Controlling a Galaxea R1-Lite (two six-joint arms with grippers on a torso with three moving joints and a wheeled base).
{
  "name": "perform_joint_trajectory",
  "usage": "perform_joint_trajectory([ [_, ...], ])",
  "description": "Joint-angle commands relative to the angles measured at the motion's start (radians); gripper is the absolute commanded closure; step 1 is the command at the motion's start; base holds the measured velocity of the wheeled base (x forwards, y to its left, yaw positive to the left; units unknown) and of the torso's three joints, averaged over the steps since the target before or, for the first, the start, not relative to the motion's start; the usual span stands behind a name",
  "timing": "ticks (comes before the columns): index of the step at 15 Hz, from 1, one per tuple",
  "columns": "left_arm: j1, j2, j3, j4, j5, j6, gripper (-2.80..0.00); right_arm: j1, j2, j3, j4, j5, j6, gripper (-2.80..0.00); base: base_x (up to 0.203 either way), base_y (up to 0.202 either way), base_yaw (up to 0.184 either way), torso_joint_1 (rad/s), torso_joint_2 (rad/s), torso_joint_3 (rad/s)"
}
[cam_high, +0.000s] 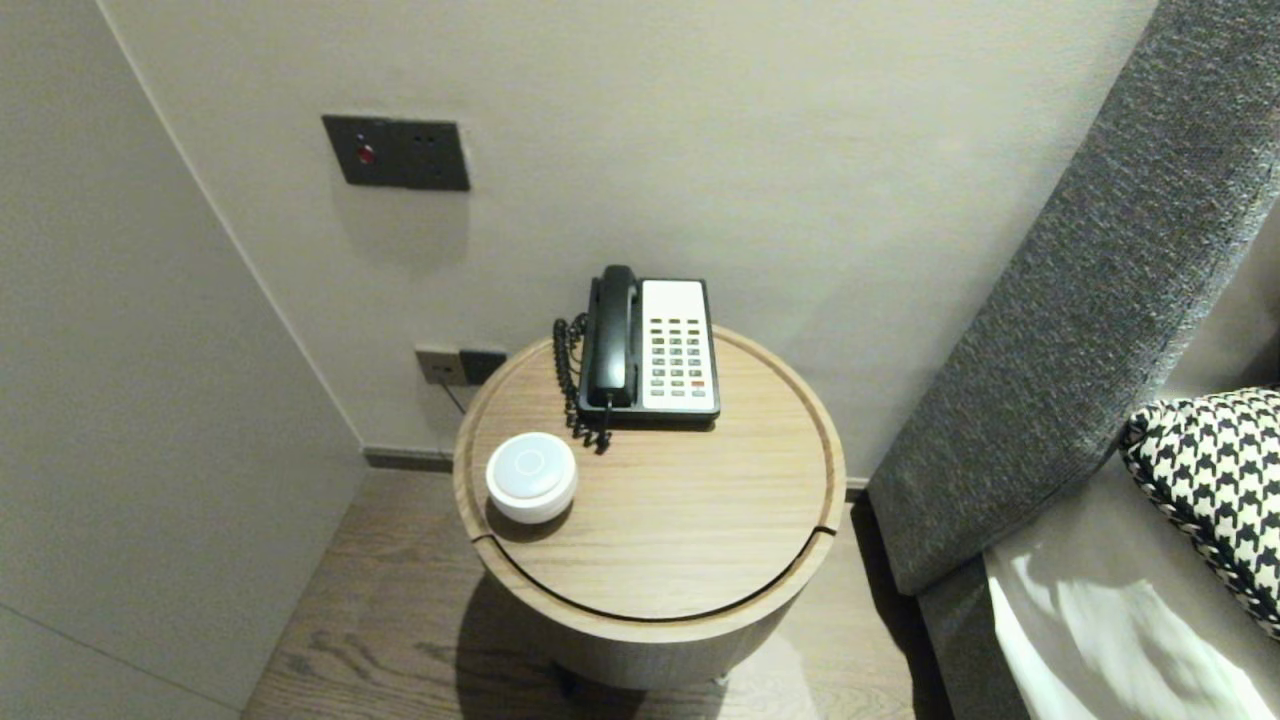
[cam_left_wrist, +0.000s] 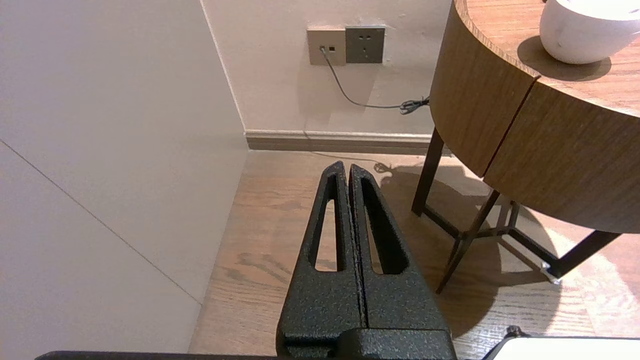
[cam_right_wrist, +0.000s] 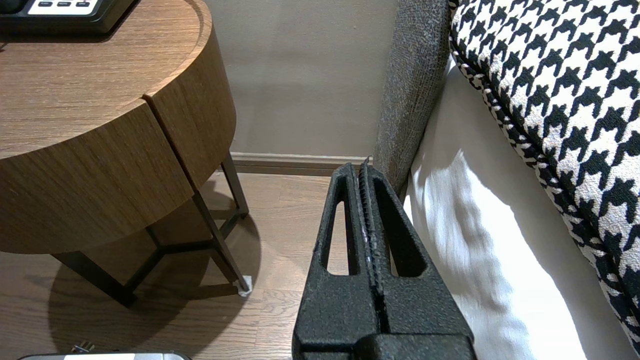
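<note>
**Inspector:** Condition of both hands?

**Technician:** Left hand shut, fingers flat against each other, nothing between them. Hanging low over the wooden floor, beside the left flank of the worktop and below its top. Right hand likewise closed and empty, low between the worktop and the bed.

**Inspector:** Position of the items?

**Technician:** White round unit standing on the worktop's front left, near the rim. Telephone at the rear against the wall, handset seated in its cradle. Coiled cord trailing down the telephone's left side, ending just beside the unit. Wall socket with a thin cable behind the worktop's leg.

**Inspector:** Recommendations for a clean approach?

**Technician:** In judgement, as follows. Raise the left hand clear of the worktop's raised lip before any move inward. Spread the fingers wide beforehand, given a broad, smooth, rounded body. Come down from above, centred on the unit, squeezing low on its sides. Keep off the coiled cord to avoid dragging the handset. Hold the right hand clear of the bedding.
</note>
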Motion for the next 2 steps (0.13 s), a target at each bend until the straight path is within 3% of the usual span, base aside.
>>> perform_joint_trajectory([
  [1,0.000,0.000,0.000,0.000,0.000,0.000,0.00,-0.001,0.000,0.040,-0.001,0.000,0.000,0.00,0.000,0.000,0.000,0.000,0.00,0.000],
  [2,0.002,0.000,0.000,0.000,0.000,0.000,0.00,-0.001,0.000,0.040,-0.001,0.000,0.000,0.00,0.000,0.000,0.000,0.000,0.00,0.000],
])
